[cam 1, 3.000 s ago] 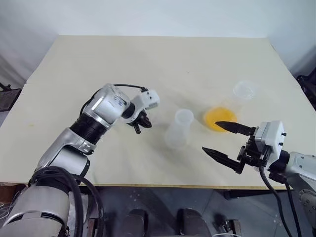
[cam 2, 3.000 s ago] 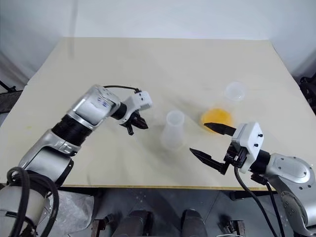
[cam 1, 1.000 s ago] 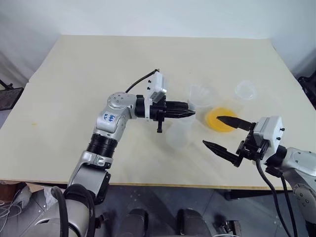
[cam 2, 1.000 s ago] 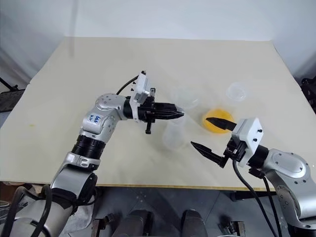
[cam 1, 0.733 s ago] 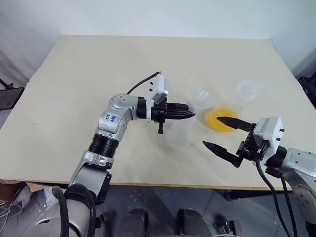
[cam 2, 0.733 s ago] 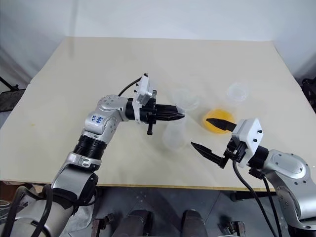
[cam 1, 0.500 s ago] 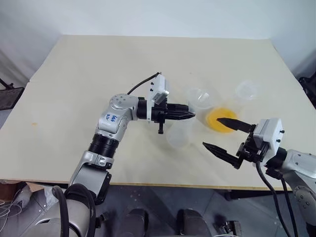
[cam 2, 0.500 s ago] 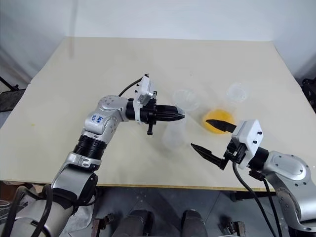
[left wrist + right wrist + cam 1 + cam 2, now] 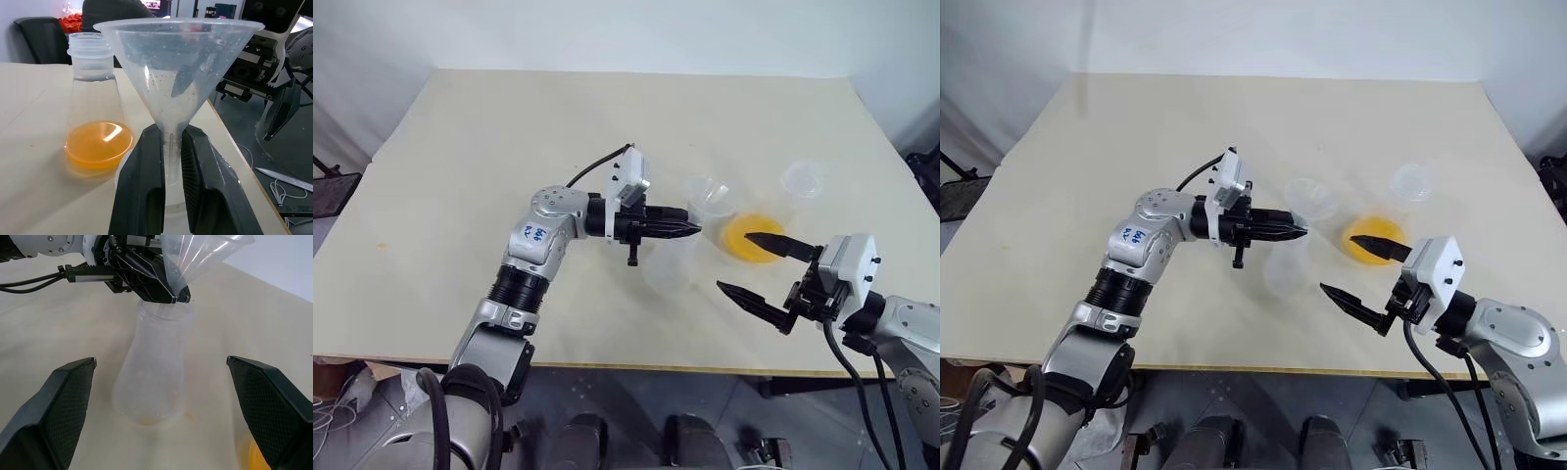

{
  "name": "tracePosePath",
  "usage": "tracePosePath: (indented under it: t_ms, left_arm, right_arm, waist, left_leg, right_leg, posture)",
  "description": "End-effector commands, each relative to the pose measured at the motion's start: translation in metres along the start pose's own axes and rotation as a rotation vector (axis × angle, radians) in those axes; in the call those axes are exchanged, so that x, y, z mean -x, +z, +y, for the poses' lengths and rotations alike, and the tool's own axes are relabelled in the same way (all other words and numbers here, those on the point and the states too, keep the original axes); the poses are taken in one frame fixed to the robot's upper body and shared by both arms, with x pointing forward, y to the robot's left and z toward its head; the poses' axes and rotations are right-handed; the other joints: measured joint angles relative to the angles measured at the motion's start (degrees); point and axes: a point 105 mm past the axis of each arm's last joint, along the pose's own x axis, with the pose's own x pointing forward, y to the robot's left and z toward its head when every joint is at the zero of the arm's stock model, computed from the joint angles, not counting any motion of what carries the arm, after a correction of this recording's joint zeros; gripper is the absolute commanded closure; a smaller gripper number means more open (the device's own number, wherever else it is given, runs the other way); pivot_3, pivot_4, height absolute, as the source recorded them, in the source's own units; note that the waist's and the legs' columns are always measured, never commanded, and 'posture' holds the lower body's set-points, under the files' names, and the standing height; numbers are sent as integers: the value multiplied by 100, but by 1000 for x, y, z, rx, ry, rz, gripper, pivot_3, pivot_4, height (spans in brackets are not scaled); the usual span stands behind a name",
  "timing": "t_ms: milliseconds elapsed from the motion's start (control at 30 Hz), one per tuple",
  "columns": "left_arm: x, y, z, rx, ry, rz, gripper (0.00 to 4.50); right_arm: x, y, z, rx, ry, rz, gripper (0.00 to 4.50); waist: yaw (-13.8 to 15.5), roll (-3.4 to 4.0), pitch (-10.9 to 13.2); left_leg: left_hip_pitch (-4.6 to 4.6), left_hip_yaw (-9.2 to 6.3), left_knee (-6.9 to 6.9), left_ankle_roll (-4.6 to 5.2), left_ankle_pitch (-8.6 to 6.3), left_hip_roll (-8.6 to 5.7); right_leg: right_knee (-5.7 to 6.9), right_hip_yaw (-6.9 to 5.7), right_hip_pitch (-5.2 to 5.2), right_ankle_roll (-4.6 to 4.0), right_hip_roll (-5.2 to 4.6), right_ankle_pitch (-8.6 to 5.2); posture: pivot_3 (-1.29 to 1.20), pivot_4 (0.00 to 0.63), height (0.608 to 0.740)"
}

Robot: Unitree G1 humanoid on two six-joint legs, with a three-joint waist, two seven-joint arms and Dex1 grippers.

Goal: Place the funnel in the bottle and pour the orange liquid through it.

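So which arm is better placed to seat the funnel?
Left. Its tool is shut on the funnel stem directly above the bottle; the right tool is open, beside it.

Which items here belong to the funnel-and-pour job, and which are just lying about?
Job items: funnel pinched in the left pincer; bottle; orange liquid in the larger flask; open right pincer.
Lying about: nothing else on the table.
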Motion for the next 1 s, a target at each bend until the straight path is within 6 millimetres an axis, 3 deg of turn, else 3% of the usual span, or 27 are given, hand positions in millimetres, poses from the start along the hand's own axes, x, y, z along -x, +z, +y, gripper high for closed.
tracePosePath:
  t_ms: [33,167,633,1000]
  left_arm:
    - [-4,5,-1,-33,-8,26,4336]
    - [-4,5,0,-33,-5,28,4336]
    - [-4,7,0,-42,-7,19,8]
    - [-3,11,-6,-43,-30,4,8]
  right_arm:
    - [2,13,0,48,3,-29,0]
    - [2,13,-1,50,2,-28,0]
    - [2,14,-3,54,-1,-26,0]
    - [3,14,-5,57,-1,-24,0]
  waist:
    - [0,0,0]
    - [0,0,0]
    - [1,0,0]
    - [-2,0,0]
  left_leg:
    - [0,0,0,0,0,0]
    - [0,0,0,0,0,0]
    - [0,0,1,0,0,0]
    - [0,0,1,0,0,1]
  right_leg:
    - [0,0,0,0,0,0]
    - [0,0,0,0,0,0]
    - [0,0,1,0,0,0]
    - [0,0,1,0,0,0]
  posture:
    - [0,150,740]
    - [0,150,740]
    - [0,150,740]
    - [0,150,740]
